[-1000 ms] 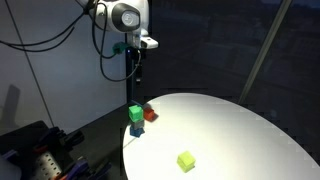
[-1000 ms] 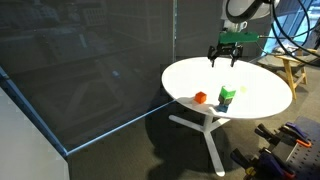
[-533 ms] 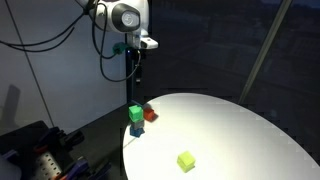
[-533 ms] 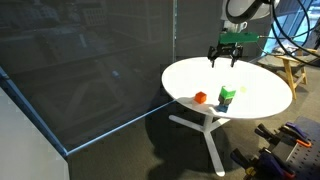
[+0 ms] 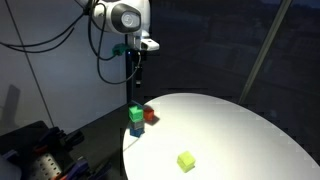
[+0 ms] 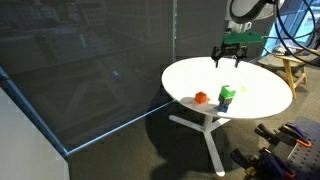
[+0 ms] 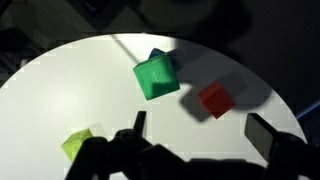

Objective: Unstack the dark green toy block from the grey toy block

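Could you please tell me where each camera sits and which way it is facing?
An exterior view: close, well above table height, facing the dark green toy block on the grey toy block; arm and end effector show above.
An exterior view: farther back and higher, taking in the whole table, its legs and floor; the end effector hangs over it.
Wrist view: looks down on the dark green toy block and red block; the open end effector frames the bottom.
Shared: all three show those two blocks.
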Controlling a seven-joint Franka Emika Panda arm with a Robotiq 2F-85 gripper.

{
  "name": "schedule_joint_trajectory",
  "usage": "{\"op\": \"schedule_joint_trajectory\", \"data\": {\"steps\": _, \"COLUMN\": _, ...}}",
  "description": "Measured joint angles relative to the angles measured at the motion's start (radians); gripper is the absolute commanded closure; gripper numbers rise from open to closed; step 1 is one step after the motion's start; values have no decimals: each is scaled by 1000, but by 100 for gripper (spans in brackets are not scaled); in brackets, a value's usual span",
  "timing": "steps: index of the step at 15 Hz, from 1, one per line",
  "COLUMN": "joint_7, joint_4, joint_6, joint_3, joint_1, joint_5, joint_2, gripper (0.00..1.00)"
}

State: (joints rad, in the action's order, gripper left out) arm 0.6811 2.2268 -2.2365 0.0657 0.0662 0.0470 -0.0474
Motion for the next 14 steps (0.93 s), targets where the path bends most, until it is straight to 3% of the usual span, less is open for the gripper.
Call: {"op": "schedule_joint_trajectory", "data": {"steps": 14, "joint_7": -170, "joint_4": 155, "joint_6": -124, "joint_3": 20, "joint_1": 6, "joint_5": 0, "joint_2": 33, "gripper": 0}}
